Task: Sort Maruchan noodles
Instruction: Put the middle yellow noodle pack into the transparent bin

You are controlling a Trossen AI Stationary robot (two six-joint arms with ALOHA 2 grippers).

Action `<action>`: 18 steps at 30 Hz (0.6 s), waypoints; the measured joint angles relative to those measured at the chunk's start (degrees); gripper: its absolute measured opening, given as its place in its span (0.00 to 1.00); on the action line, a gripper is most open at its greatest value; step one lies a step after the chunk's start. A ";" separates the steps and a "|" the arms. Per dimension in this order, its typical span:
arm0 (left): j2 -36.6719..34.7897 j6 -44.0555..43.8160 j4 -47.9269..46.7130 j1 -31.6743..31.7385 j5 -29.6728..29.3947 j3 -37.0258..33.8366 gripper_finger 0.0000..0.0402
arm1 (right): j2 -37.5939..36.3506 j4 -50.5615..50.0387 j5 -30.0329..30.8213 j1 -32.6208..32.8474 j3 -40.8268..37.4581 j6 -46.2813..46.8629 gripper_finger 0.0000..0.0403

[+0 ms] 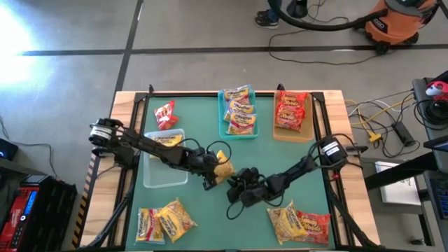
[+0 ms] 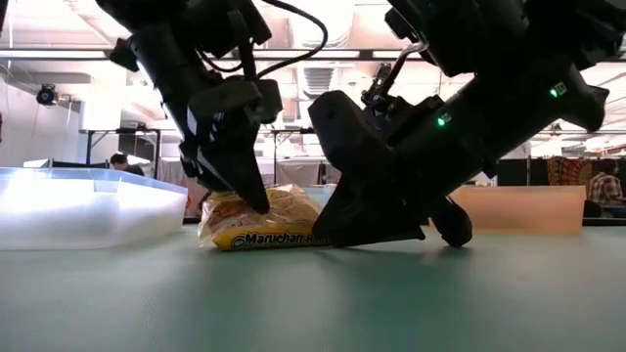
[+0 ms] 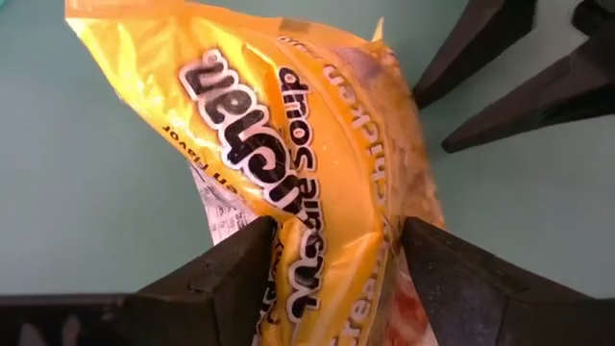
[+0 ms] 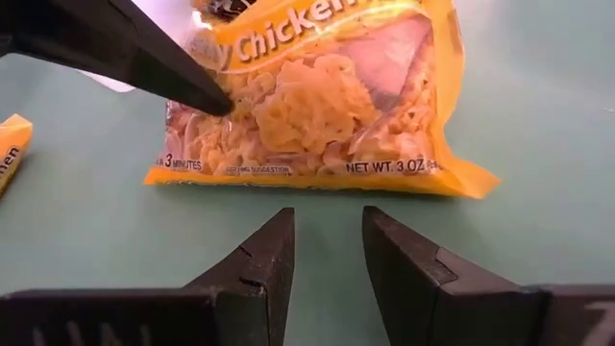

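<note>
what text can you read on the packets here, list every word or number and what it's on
"Maruchan": yellow packet, low view, lower edge.
"Chicken", "3 MINUTES", "NET WT. 3 OZ": same yellow packet, right wrist view.
"Maruchan", upside down: the packet between the left gripper jaws; its smaller print reads "Creamy Chicken", "soup" and "Flavor".
Packets in the trays and at the table's near edge: "Maruchan" on some, the rest too small to read.

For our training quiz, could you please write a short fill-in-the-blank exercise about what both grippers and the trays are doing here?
1. The left gripper is shut on a ____ noodle packet.
2. The right gripper holds ____, its fingers slightly parted beside that packet.
3. The tan tray holds packets coloured ____.
4. The brand printed on the gripped packet is ____.

Missing words: yellow; nothing; red; Maruchan
</note>
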 joint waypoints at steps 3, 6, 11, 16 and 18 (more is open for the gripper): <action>-1.37 -0.02 -2.35 -0.08 0.64 1.59 0.54 | -2.32 -0.28 -2.01 0.62 -0.15 -1.20 0.28; -1.90 -0.02 -4.84 -0.09 1.51 2.42 0.54 | -4.53 0.31 -1.67 1.05 -0.20 -4.44 0.28; -2.62 -0.02 -6.91 -0.15 1.88 3.87 0.54 | -3.75 1.52 -0.25 -0.57 -0.12 -4.54 0.28; -3.02 0.83 -10.38 -0.15 1.92 5.71 0.54 | -2.65 4.09 0.28 -0.80 0.01 -4.91 0.28; -3.53 1.33 -11.58 -0.15 1.92 6.44 0.54 | -1.60 2.92 1.00 -1.28 -0.08 -5.06 0.28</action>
